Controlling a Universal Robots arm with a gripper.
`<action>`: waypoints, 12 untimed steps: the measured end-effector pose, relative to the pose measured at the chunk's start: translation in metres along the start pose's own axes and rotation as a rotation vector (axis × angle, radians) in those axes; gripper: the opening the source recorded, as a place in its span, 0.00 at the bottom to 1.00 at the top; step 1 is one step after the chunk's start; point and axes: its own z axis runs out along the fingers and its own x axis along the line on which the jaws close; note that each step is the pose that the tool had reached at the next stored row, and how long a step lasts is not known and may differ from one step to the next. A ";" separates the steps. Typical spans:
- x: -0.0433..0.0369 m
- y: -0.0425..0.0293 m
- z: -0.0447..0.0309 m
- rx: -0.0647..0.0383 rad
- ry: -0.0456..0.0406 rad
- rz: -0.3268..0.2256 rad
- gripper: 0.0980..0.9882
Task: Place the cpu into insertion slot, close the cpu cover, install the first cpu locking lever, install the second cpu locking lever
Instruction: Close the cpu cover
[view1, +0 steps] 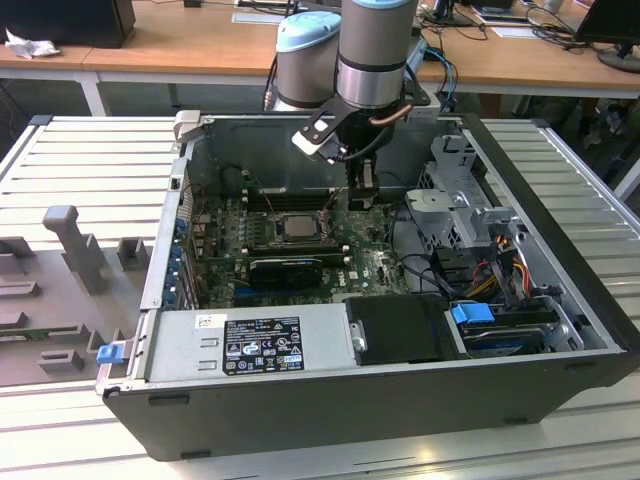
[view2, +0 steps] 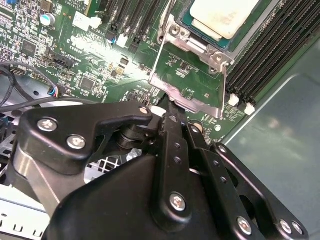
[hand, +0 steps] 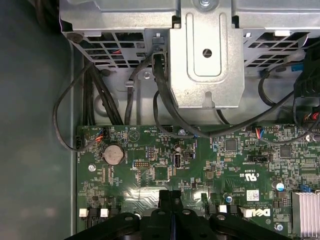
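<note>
1. We see a green motherboard (hand: 150, 170) dotted with silver and black parts.
2. The cpu (view2: 225, 15) has a pale silver-cream top.
3. The cpu cover (view2: 165, 86) is silver-grey.
4. The gripper (view2: 169, 106) is black with silver screws.
5. The case (view1: 400, 410) is black, with a blue tab (view1: 105, 352).

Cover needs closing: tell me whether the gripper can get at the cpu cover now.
Likely yes: the gripper sits right at the edge of the open cpu cover, with nothing between them.
</note>
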 end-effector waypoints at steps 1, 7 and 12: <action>0.0000 -0.0004 0.0000 0.000 0.0001 0.000 0.01; -0.0001 -0.0068 -0.0002 0.000 0.0000 0.000 0.01; -0.0002 -0.0118 -0.0004 0.000 0.0000 0.000 0.01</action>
